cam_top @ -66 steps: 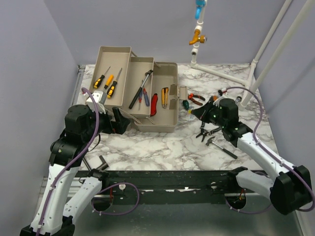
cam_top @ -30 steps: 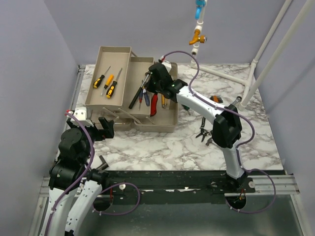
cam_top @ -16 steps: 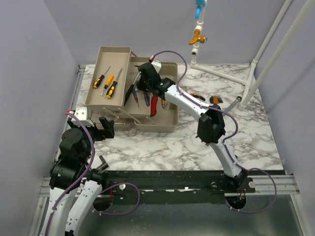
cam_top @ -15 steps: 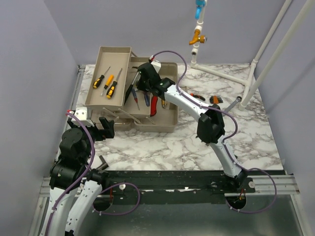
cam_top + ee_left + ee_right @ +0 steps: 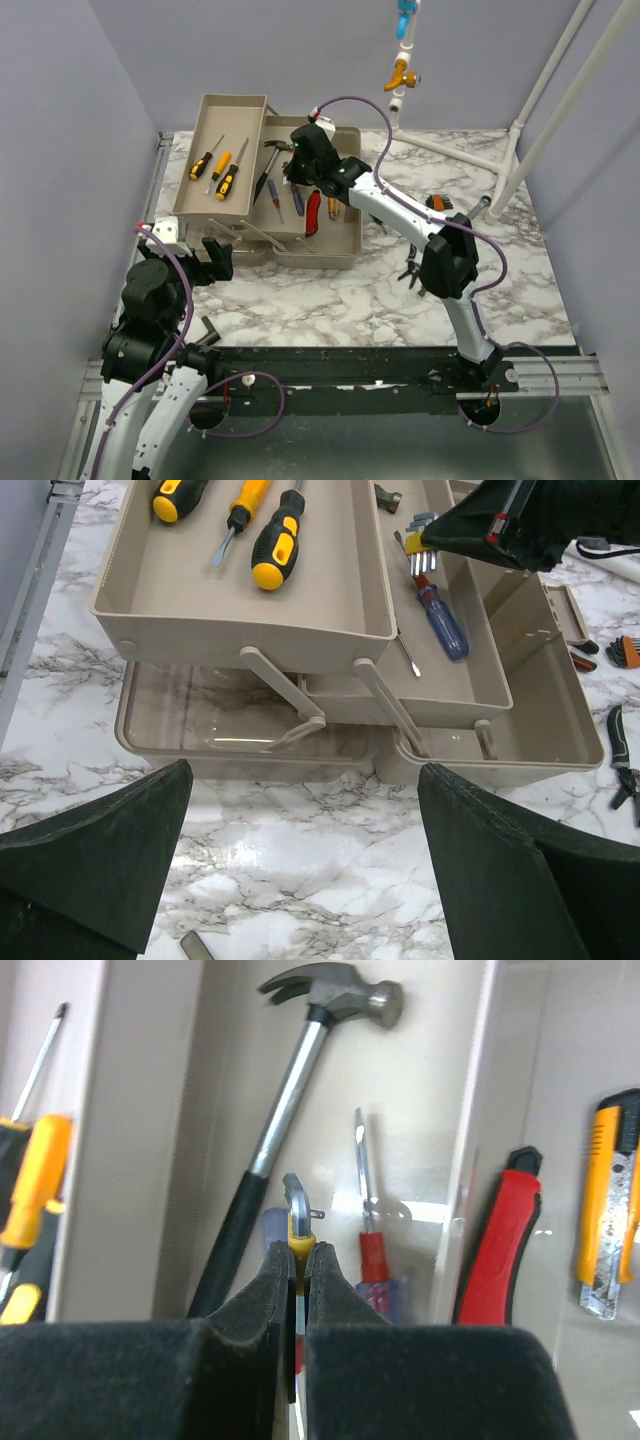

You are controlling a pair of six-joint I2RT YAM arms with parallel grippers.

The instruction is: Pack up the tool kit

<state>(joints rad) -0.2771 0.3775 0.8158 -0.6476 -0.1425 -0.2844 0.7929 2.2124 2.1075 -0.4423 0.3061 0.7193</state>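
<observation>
While right pincer [image 5: 297,1251] clenches hex keys [image 5: 296,1222] over tray [image 5: 420,1080] holding hammer [image 5: 283,1110], red screwdriver [image 5: 372,1258], left pincer [image 5: 305,770] sits released, 7 o'clock of toolbox [image 5: 322,256].

Toolbox [image 5: 338,235] open, beige trays fanned left; three yellow-black screwdrivers [image 5: 222,170] in top tray [image 5: 225,115]; hammer [image 5: 265,170] diagonal in middle tray [image 5: 288,225]; red-handled tool [image 5: 313,212] in base; yellow hex-key set [image 5: 297,1230] held above middle tray.
</observation>
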